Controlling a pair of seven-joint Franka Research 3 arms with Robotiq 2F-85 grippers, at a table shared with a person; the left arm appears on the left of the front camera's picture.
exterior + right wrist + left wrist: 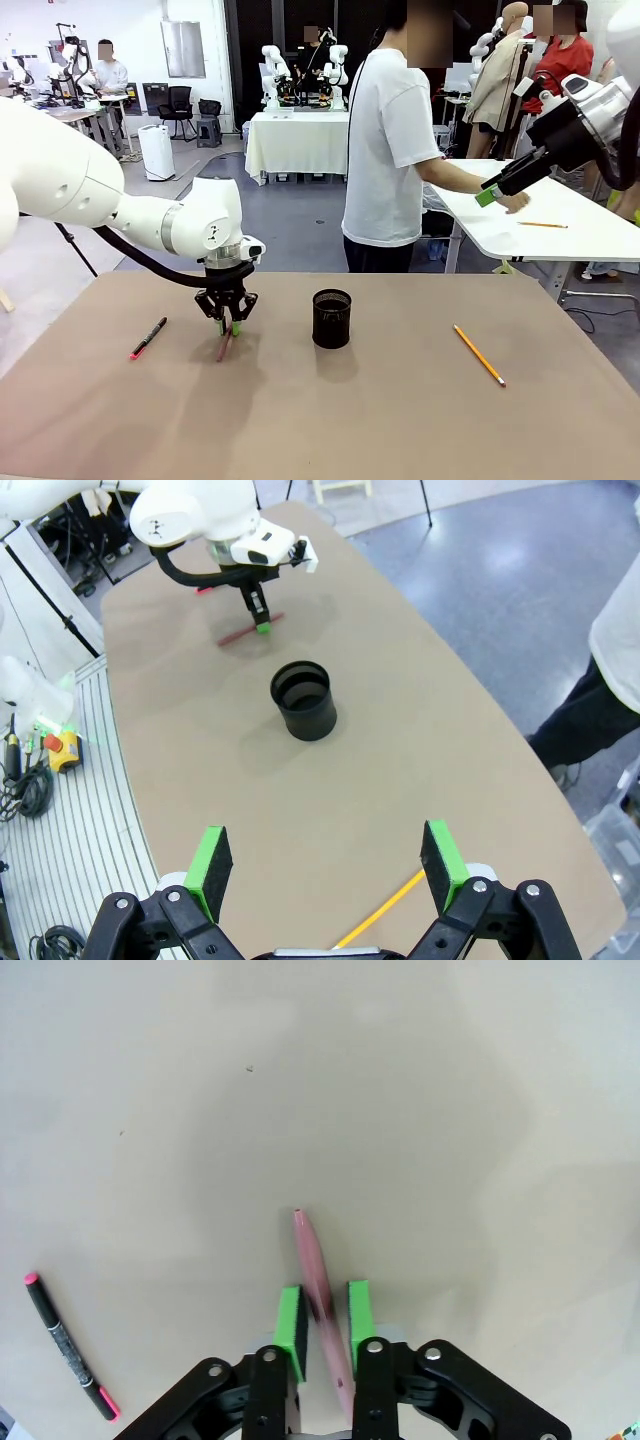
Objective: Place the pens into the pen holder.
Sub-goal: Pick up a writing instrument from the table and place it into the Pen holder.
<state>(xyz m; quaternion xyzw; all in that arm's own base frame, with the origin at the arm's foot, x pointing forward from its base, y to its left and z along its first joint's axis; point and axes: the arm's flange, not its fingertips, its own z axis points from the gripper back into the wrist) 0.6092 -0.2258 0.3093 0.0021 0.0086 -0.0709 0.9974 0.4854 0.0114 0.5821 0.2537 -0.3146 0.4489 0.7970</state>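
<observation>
While the left pincer (324,1305) stands narrowly open astride the red-brown pen (310,1255), which lies flat on the tabletop (420,1110) ready for pinching, the pen holder (331,318) waits nearby. The right pincer (327,865) hangs wide open and empty, out of the way.

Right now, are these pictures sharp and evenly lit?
Front view: sharp, even room light, with a soft shadow on the near side of the black wire-mesh cup. Left wrist view: the brown tabletop looks washed pale. Right wrist view: the wide-angle lens bows the table's edges.
</observation>
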